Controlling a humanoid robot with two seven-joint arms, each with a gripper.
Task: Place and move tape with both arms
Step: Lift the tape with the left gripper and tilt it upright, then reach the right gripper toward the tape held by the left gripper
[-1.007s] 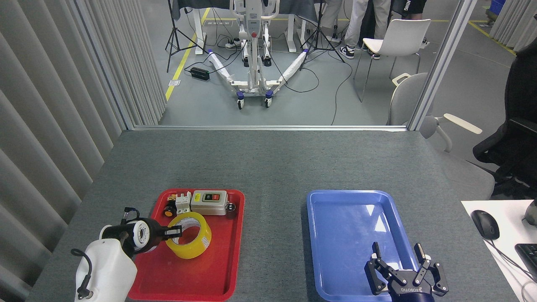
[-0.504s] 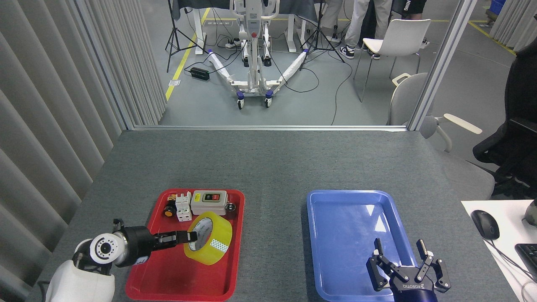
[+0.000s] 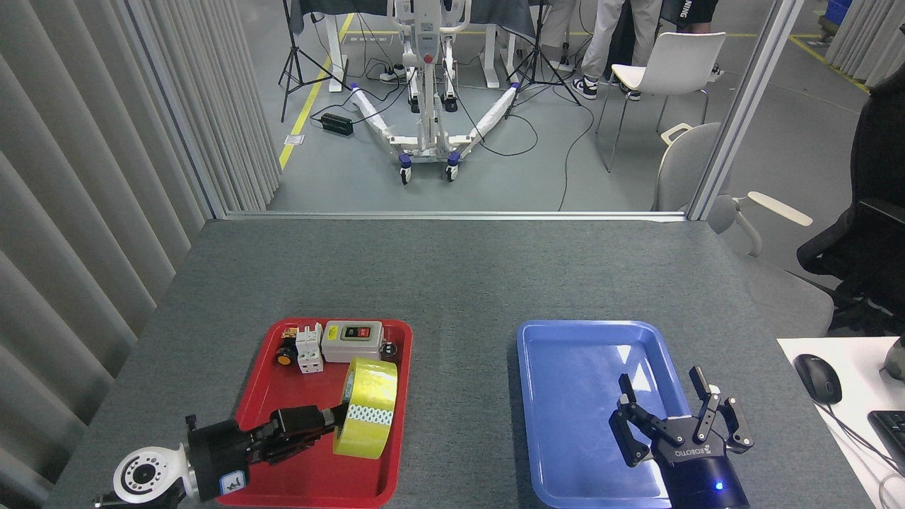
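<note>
- The tape [image 3: 366, 408] is a wide roll of glossy yellow packing tape, translucent enough that a white band of printed marks shows along its lower side.
- The roll stands on edge, its broad yellow wall turned toward the camera and its open core facing left, toward the arm.
- It sits over the right half of the red tray [image 3: 385, 466], near the tray's right rim; whether it rests on the tray floor or hangs just above it, I cannot tell.
- The left claw [image 3: 332, 418] comes in from the lower left, lying nearly level, and its black fingers are clamped on the roll's left rim, one reaching into the core.
- Behind the tape, along the tray's far edge, stand a grey switch box [image 3: 352, 341] with red and dark buttons, a small white breaker block [image 3: 309, 348], and a round black part with an orange face [image 3: 285, 355].
- The right claw [image 3: 672, 403] hovers over the near right part of the blue tray [image 3: 558, 353], its fingers pointing up and away, spread apart and holding nothing; a blue light glows on its wrist.
- Both trays lie side by side, well apart, on the grey felt-topped table [image 3: 452, 276].
- At the far right a black mouse [image 3: 817, 378] rests on a white surface.
</note>
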